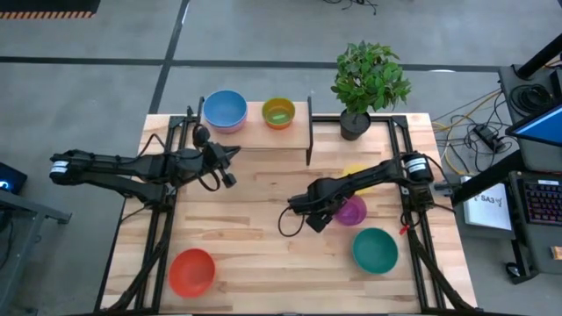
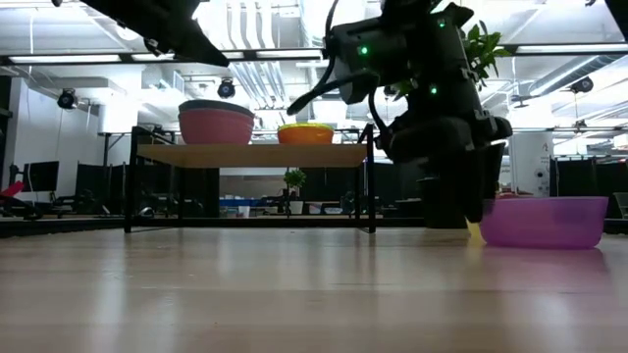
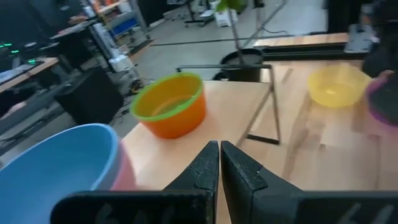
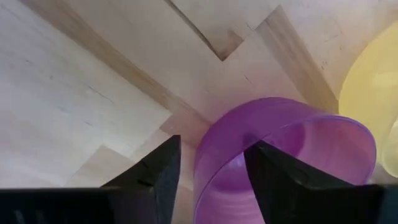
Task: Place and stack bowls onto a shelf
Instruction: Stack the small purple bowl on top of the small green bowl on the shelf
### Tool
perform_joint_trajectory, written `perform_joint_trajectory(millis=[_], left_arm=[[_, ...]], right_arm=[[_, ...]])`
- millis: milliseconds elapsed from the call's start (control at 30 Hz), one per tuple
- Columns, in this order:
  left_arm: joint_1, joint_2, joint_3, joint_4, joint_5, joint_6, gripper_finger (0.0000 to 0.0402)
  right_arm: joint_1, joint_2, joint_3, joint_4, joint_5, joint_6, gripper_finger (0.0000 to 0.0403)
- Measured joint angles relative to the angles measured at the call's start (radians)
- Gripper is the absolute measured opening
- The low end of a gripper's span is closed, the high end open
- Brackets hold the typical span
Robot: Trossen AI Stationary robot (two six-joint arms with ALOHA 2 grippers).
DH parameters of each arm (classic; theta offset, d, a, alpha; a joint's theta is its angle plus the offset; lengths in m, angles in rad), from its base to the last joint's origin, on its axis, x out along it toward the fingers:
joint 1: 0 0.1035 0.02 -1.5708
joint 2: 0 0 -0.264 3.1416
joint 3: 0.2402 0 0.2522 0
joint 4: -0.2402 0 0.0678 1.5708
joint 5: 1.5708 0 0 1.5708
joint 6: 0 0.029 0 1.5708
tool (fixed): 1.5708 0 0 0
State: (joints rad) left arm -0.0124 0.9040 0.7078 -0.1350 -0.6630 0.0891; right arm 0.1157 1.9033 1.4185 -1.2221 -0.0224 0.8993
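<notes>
The shelf (image 1: 255,134) stands at the table's far edge. On it a blue bowl (image 1: 225,109) sits nested in a pink one (image 2: 216,126), and a green bowl (image 1: 278,111) in an orange one (image 3: 171,109). My left gripper (image 1: 233,158) (image 3: 219,155) is shut and hovers just in front of the shelf. My right gripper (image 1: 314,219) (image 4: 212,144) is open at the purple bowl (image 1: 353,211) (image 2: 543,222), which rests on its base on the table. The yellow bowl (image 3: 339,85) lies beyond it, partly under the right arm. My right gripper straddles the purple bowl's rim (image 4: 202,155) on the side toward the table's left, one finger (image 4: 158,171) outside the wall and the other (image 4: 277,171) inside, coming from above. Whether either finger touches the wall, I cannot tell. The bowl sits level on the table.
A teal bowl (image 1: 375,248) stands near the right front corner and a red-orange bowl (image 1: 191,270) near the left front corner. A potted plant (image 1: 367,83) stands right of the shelf at the far edge. Bare planks lie between the arms mid-table.
</notes>
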Motion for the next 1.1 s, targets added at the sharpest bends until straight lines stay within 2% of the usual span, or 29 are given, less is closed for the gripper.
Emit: perform_joint_trajectory(millis=[200, 367, 667, 967, 1100], left_arm=[[0.000, -0.005, 0.000, -0.002, -0.055, -0.019, 0.0000], [0.000, -0.005, 0.000, 0.000, -0.055, -0.023, 0.0000], [0.000, -0.005, 0.000, 0.001, -0.055, -0.023, 0.0000], [0.000, -0.005, 0.000, 0.001, -0.055, -0.026, 0.0000], [0.000, -0.004, 0.000, 0.001, -0.055, -0.026, 0.0000]], right_arm=[[0.008, 0.024, -0.006, 0.012, 0.028, 0.006, 0.0092], [0.018, 0.031, -0.008, 0.026, -0.021, -0.009, 0.0018], [0.029, -0.030, 0.105, 0.064, -0.066, -0.104, 0.0009], [0.029, -0.032, 0.353, 0.096, -0.051, -0.442, 0.0009], [0.024, -0.032, 0.506, 0.073, 0.004, -0.601, 0.0009]])
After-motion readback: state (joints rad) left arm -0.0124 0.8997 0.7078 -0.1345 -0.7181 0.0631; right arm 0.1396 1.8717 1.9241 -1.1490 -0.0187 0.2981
